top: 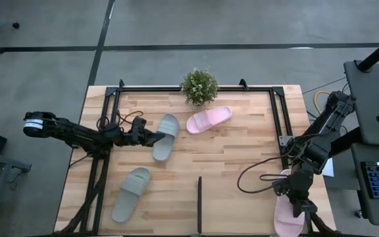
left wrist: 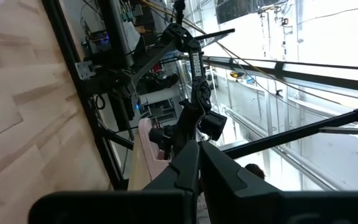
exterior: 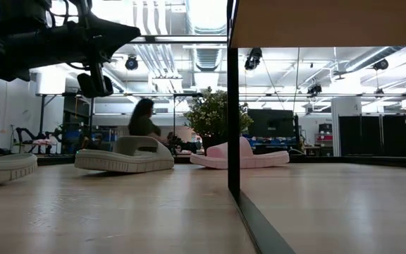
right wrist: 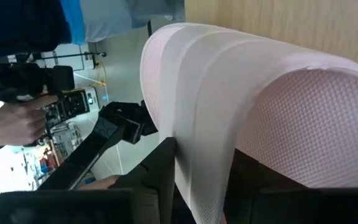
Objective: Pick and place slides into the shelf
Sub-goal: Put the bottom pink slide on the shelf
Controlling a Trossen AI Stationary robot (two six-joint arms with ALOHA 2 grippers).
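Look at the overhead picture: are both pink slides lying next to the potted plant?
No. One pink slide lies by the potted plant; the other pink slide is at the table's edge under the right gripper.

I see my right tool at a pink slide on the counter's near right corner.

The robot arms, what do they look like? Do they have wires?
Both arms are dark, nearly black, built from chunky jointed sections. The left arm has a white band near its outer end, and thin black cables loop beside it. The right arm trails a long black cable curling over the table. The left gripper has two flat, dark, pointed fingers.
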